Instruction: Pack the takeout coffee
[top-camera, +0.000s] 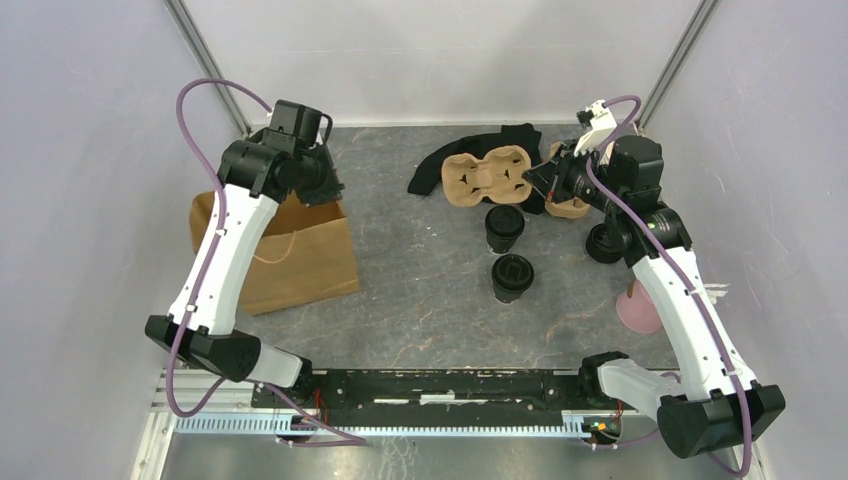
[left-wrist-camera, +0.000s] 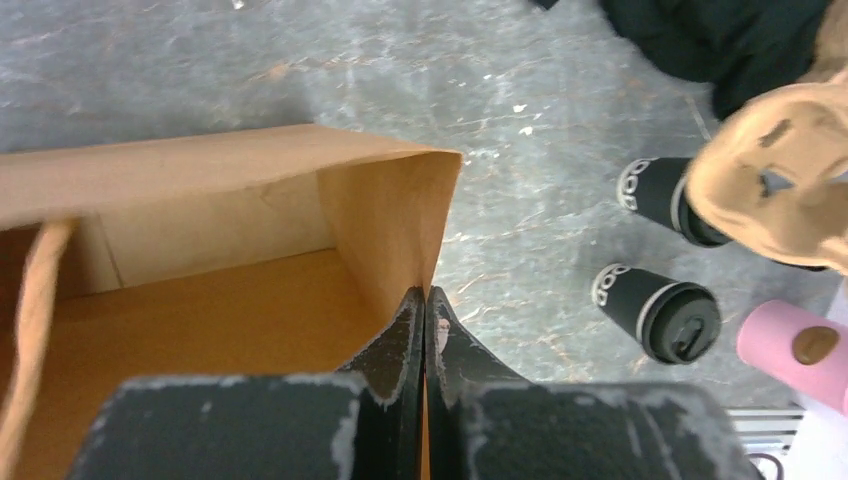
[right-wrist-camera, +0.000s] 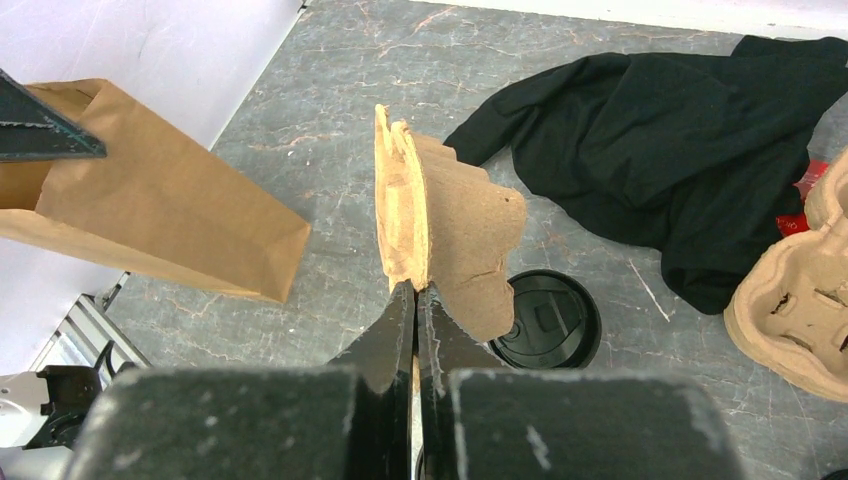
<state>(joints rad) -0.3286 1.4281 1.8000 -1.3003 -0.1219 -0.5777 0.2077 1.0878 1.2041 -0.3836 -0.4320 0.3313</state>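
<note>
Two black lidded coffee cups stand mid-table, one (top-camera: 505, 228) behind the other (top-camera: 512, 277); the left wrist view shows both, far (left-wrist-camera: 655, 192) and near (left-wrist-camera: 660, 315). My right gripper (top-camera: 530, 180) is shut on the edge of a tan cardboard cup carrier (top-camera: 488, 175), holding it lifted above the far cup (right-wrist-camera: 550, 320); the carrier (right-wrist-camera: 445, 225) stands edge-on between the fingertips (right-wrist-camera: 415, 292). My left gripper (left-wrist-camera: 425, 295) is shut on the rim of a brown paper bag (left-wrist-camera: 230, 250), holding its mouth open at the left (top-camera: 295, 250).
A black cloth (top-camera: 500, 140) lies at the back behind the carrier. A second carrier (right-wrist-camera: 800, 310) sits at the right. A stack of black lids (top-camera: 605, 245) and a pink object (top-camera: 637, 310) stand by the right arm. Walls close in at left, right and back.
</note>
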